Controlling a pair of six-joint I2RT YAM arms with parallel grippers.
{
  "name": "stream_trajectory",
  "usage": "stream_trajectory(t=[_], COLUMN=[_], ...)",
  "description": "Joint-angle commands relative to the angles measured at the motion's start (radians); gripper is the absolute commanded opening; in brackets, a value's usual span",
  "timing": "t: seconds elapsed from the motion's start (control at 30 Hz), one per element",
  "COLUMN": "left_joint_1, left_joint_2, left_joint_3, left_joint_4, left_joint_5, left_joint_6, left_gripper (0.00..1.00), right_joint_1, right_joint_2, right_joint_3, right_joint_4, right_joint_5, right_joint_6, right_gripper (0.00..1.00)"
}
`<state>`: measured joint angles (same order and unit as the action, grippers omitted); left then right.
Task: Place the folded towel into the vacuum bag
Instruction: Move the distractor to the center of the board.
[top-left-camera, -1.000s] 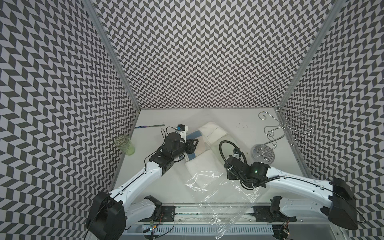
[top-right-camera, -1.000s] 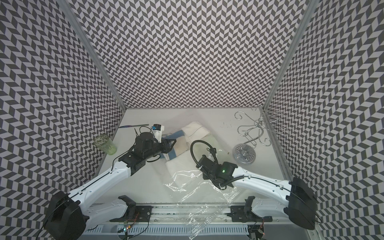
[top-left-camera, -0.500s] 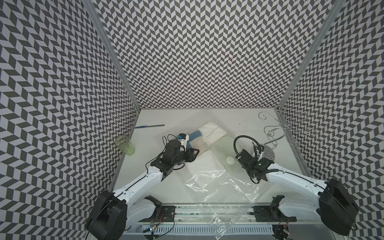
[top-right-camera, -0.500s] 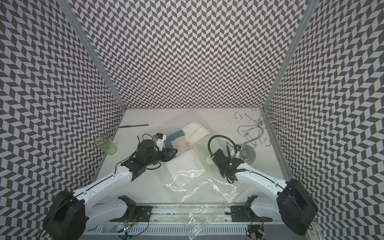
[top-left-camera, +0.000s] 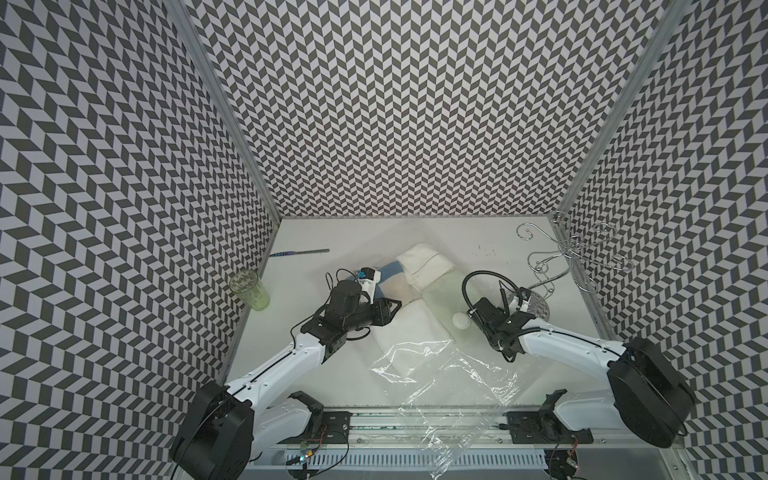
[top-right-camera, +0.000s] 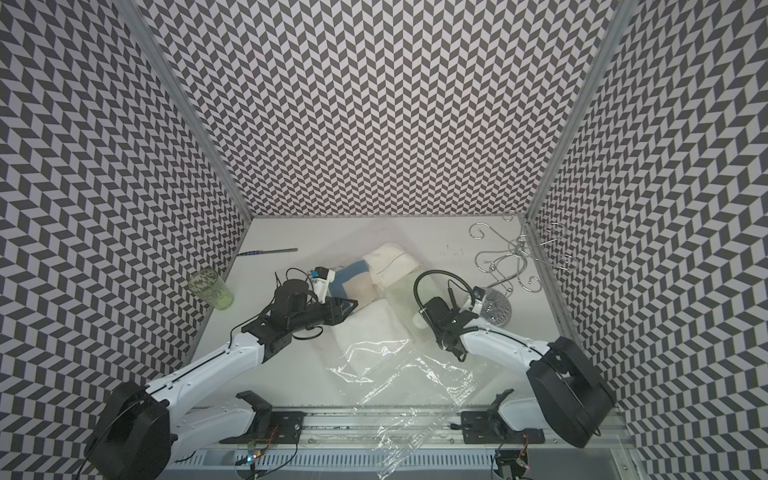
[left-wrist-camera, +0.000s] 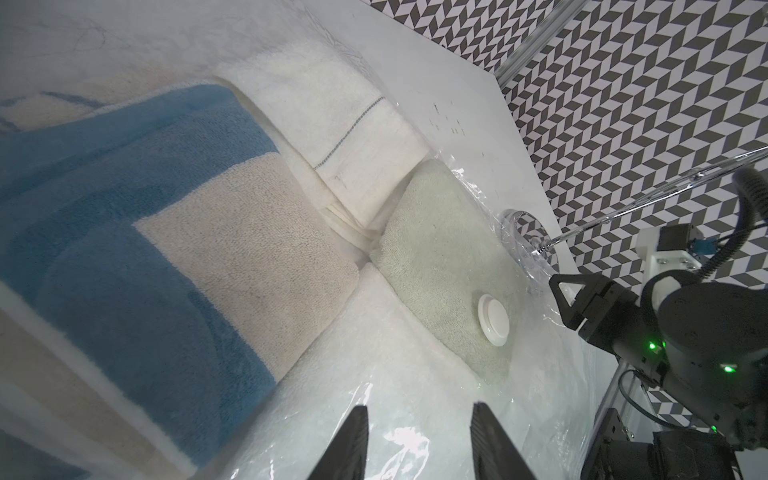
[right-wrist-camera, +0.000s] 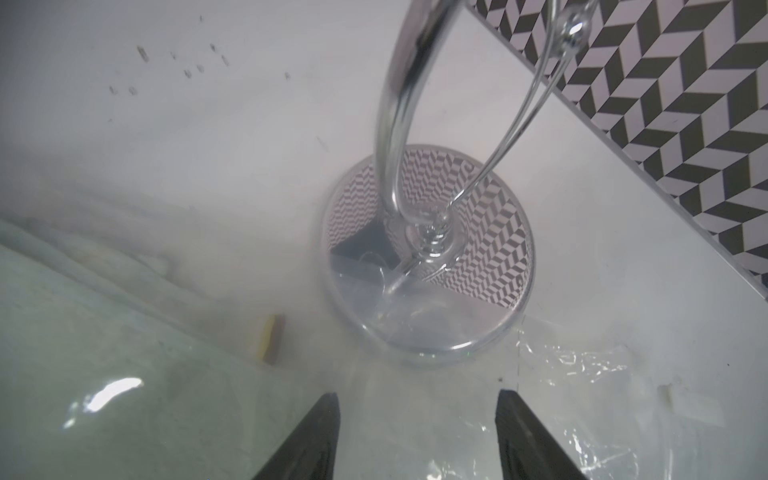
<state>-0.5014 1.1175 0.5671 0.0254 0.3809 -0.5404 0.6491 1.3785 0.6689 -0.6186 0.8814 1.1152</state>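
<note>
I log both arms stretched forward and inward, forearms low. Left hand (left-wrist-camera: 419, 440): jaws parted, nothing clamped between them. Right hand (right-wrist-camera: 415, 440): jaws parted too, empty, pitched downward.

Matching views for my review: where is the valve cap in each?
In a top view: valve cap just right of centre, lower half.
In a top view: likewise.
Left wrist: right of centre.
Right wrist: not in it.
Shared landmark: stand base.

The vacuum bag (top-left-camera: 457, 374) is cut off below in both top views.
</note>
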Motion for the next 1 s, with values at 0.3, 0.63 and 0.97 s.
stream_trajectory(t=[0.3,0.63,0.97], left_joint_1=[0.001,0.0,-0.005], left_joint_2=[0.019,0.03,0.044], left_joint_3=[-0.001,-0.002,-0.002], left_joint_4=[0.027,0.026,0.021], left_joint_5=[0.055,0.072,0.081], left_joint_6=[0.031,0.038,0.042], left_gripper=[0.43,0.43,0.43], right_joint_1=[-0.118,-0.181,-0.22], right_joint_2=[0.071,0.128,0.164], right_joint_3=[0.07,0.089,0.111], right_joint_4=[0.202,0.296,0.301], right_joint_5=[0.171,0.152,0.168], right_joint_6=[-0.086,-0.101,-0.028], right_gripper=[0.61,0.5,0.39])
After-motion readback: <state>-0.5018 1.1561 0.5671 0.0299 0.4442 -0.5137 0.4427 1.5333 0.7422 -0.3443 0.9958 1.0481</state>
